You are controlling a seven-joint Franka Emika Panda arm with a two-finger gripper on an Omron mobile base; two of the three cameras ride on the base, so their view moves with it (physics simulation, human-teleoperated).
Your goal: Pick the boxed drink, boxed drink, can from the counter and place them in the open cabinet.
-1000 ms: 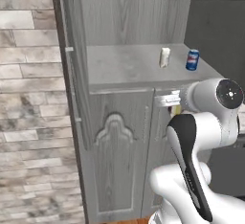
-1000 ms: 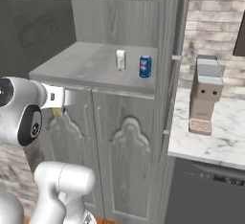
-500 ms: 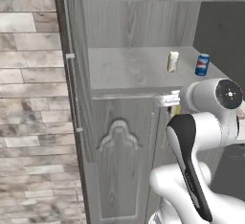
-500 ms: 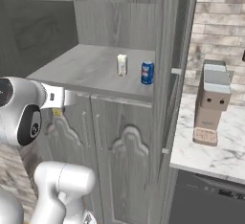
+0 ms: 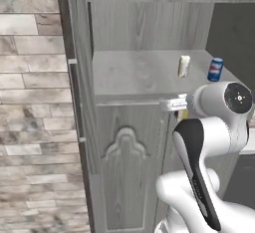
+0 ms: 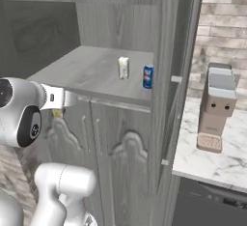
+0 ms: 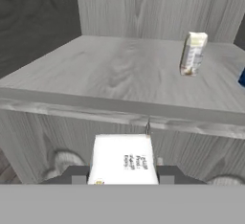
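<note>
A carton (image 7: 123,160) is being held between the closed fingers of the hand (image 7: 123,176), its white top face turned toward the hand camera. In the left base view, the hand (image 5: 175,105) is being kept just in front of the shelf edge of the cabinet (image 5: 124,142), above the seam between the two panelled doors; a yellowish part of the held carton is showing just below it. In the right base view, the hand (image 6: 60,99) is seen at the same shelf edge.

Farther back on the shelf, a second carton (image 7: 193,53) is standing upright, with the can (image 6: 148,77) just beside it. To the right of the cabinet, a beige appliance (image 6: 218,108) is being carried by the counter (image 6: 226,164).
</note>
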